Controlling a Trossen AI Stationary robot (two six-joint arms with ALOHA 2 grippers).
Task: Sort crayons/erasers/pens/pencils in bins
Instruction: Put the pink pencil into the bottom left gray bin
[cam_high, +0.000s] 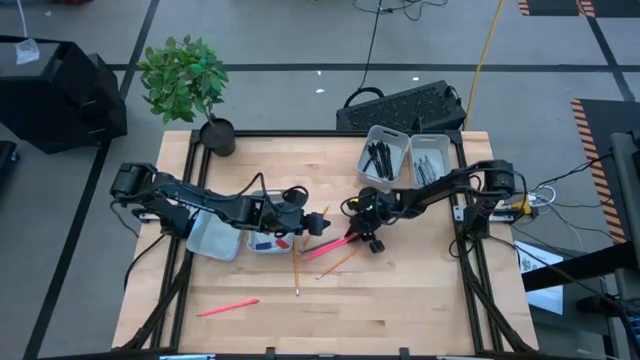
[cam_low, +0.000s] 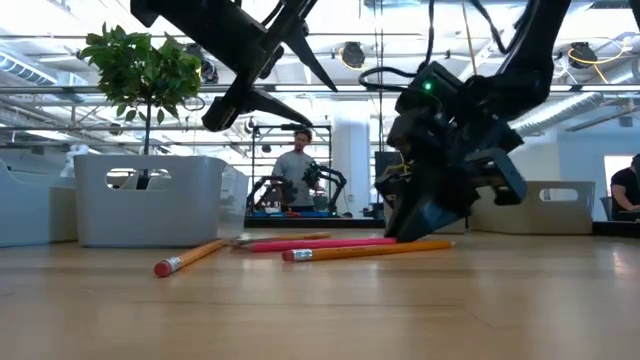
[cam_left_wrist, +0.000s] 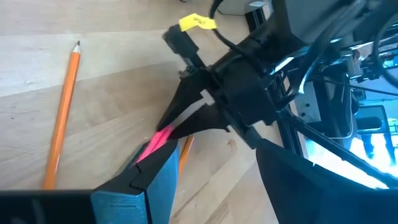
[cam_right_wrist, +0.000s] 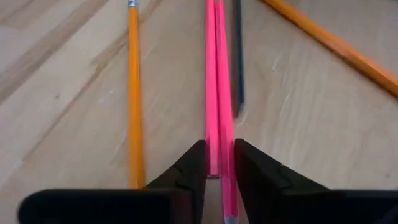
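right gripper (cam_right_wrist: 219, 163): low at table centre, fingers narrowed to a slim gap around the end of a pink pencil (cam_right_wrist: 217, 87), both inner faces at its sides; tips down at the wood in the low view.
pink pencil: flat on the table (cam_high: 400, 300), running from the right gripper toward the near left; two pink shafts seem to lie tight together in the right wrist view.
left gripper (cam_high: 318, 220): raised just left of the right gripper, blue-padded fingers parted, nothing between them.
orange pencils: one (cam_right_wrist: 134, 93) beside the pink one, another (cam_right_wrist: 336, 43) angled on its other side; near of centre in the high view (cam_high: 296, 268).
second pink pencil (cam_high: 228, 307): alone toward the near left, well apart from the rest.
left bins (cam_high: 212, 238): under the left arm, small coloured pieces in the right one of the pair.
far bins (cam_high: 409, 158): far right, dark sticks inside both.
open room: bare wood along the near edge and the near right; grippers close to each other at centre.
beyond the table: plant (cam_high: 185, 80) at the far left corner; a person (cam_low: 297, 170) stands in the room behind.
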